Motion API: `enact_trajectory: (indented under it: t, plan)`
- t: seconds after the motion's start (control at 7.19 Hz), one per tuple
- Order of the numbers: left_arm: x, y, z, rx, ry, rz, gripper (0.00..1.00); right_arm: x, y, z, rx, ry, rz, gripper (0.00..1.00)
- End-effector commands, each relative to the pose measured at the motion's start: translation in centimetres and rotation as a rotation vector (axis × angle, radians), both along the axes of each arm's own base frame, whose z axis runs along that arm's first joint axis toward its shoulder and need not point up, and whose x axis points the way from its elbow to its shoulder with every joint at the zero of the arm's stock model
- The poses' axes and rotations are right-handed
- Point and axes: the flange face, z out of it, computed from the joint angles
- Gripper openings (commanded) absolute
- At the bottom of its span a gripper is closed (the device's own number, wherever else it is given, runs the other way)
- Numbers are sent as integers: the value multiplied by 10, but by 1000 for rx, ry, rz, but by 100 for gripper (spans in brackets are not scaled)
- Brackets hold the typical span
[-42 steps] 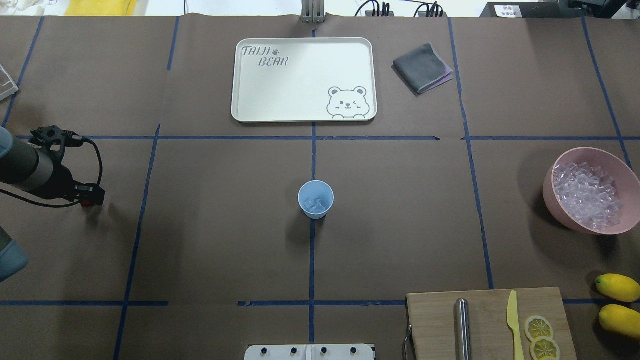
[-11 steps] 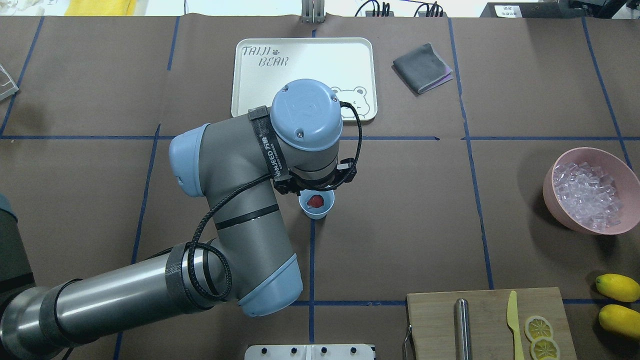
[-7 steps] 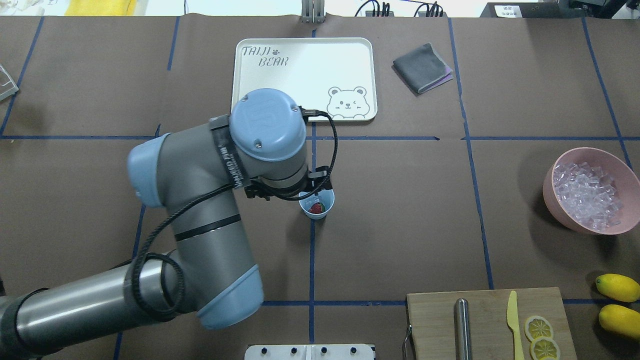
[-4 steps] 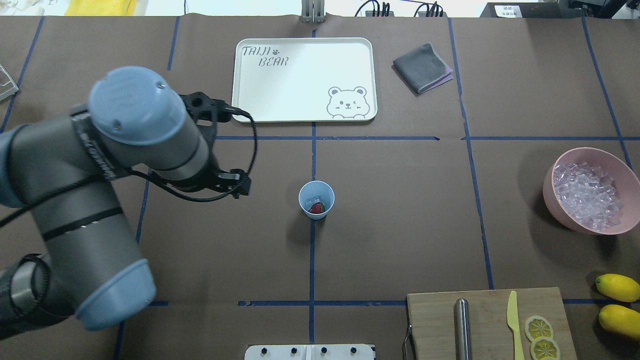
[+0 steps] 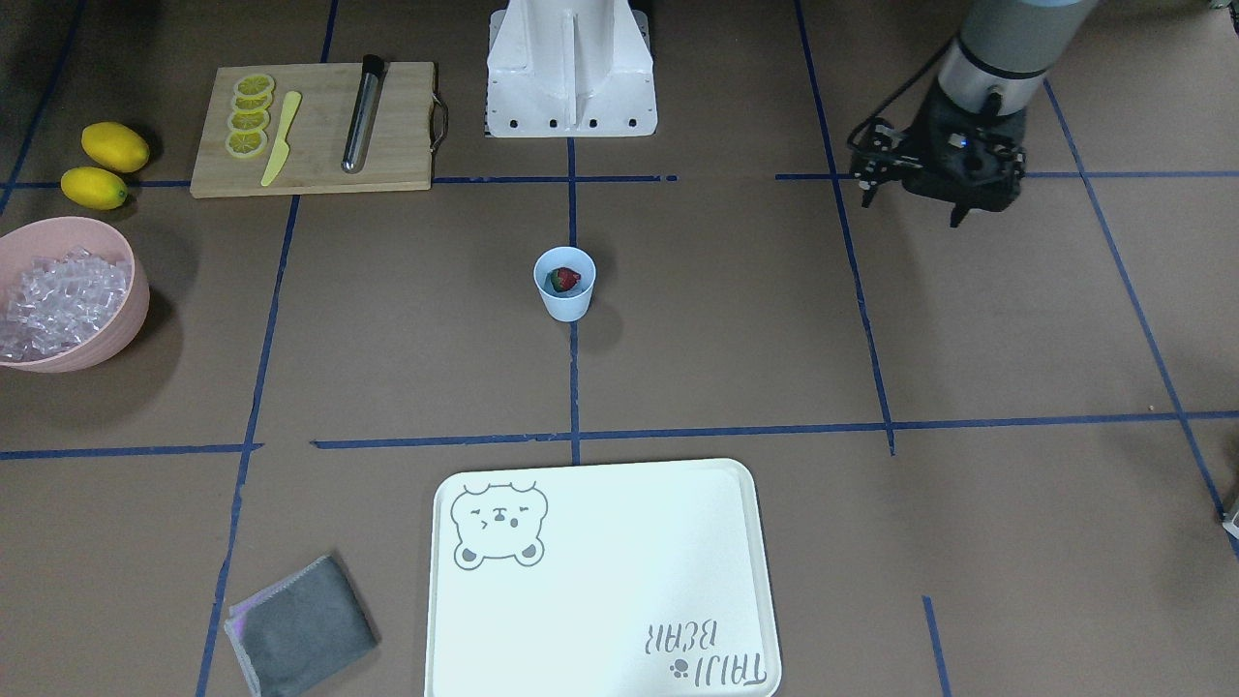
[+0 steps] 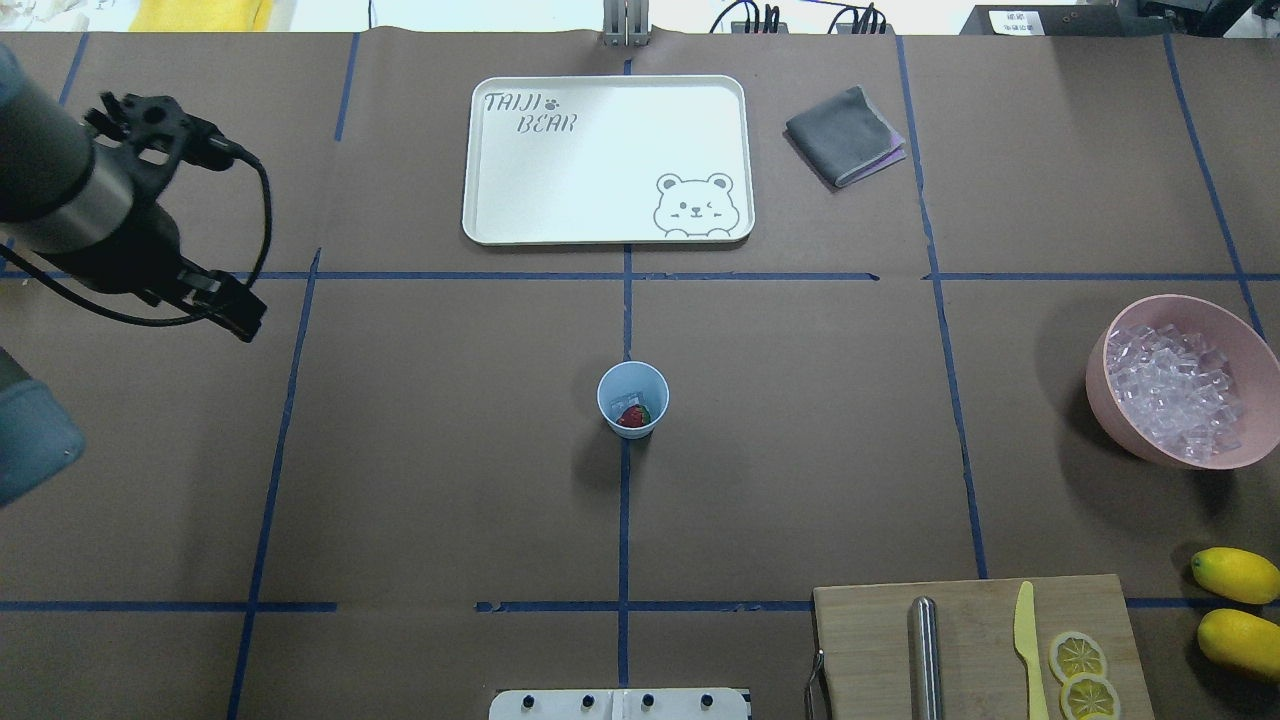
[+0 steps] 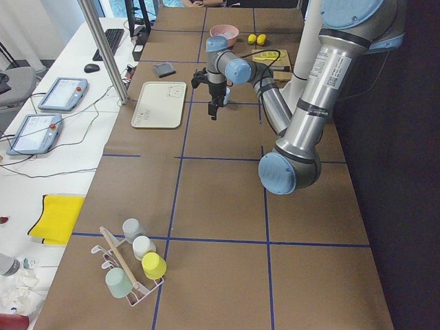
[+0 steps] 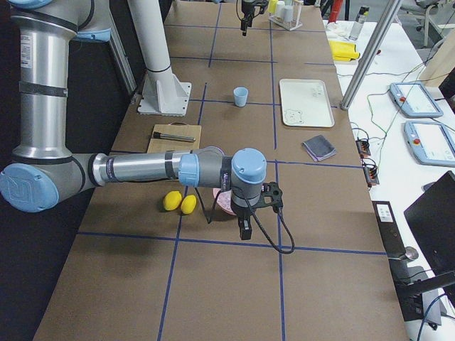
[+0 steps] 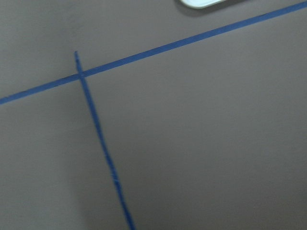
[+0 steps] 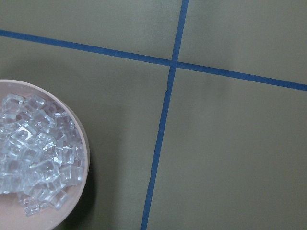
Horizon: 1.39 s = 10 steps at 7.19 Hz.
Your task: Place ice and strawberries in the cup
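Note:
The pale-blue cup (image 6: pixel 632 398) stands upright at the table's middle, also seen in the front-facing view (image 5: pixel 564 283). A dark-red strawberry (image 6: pixel 631 416) lies inside it with a clear ice cube (image 6: pixel 626 392) beside it. More ice (image 6: pixel 1175 390) fills the pink bowl (image 6: pixel 1120 425) at the right. My left gripper (image 5: pixel 944 194) hangs over bare table far left of the cup; it is open. My right gripper (image 8: pixel 243 229) shows only in the right side view, next to the bowl; it is open.
A white bear tray (image 6: pixel 480 215) and a folded grey cloth (image 6: pixel 845 135) lie at the far side. A cutting board (image 6: pixel 870 650) with a metal rod, yellow knife and lemon slices sits near right, with two lemons (image 6: pixel 1235 575) beside it. A rack of cups (image 7: pixel 134 265) stands at the left end.
The cup held only ice at first. My left arm came over it, the strawberry appeared inside, then the arm swung away to the far left.

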Motion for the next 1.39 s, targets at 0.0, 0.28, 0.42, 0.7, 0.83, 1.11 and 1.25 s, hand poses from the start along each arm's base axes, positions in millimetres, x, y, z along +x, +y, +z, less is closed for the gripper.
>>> enact_trajectory:
  t: [0.0, 0.28, 0.42, 0.7, 0.83, 1.11, 1.25]
  plan:
    - [-82, -28, 55, -30, 23, 9, 100, 0, -1, 0, 0, 0, 0, 99]
    - [-153, -47, 125, -61, 25, 12, 100, 0, 0, 1, -2, 1, 0, 99]
    - [-192, -49, 172, -94, 30, 10, 100, 0, 0, 2, -3, 1, 0, 99]
    - [-265, -28, 258, -244, 38, -108, 100, 0, 0, 1, 0, 1, -2, 99]
    - [-282, -15, 281, -272, 38, -140, 100, 0, -1, -1, 2, 0, 1, 99]
    - [-303, 16, 320, -273, 46, -186, 100, 0, 0, 1, -4, 1, 1, 99]
    - [-308, 38, 340, -202, 52, -197, 100, 0, 1, 2, -6, 1, 1, 99]
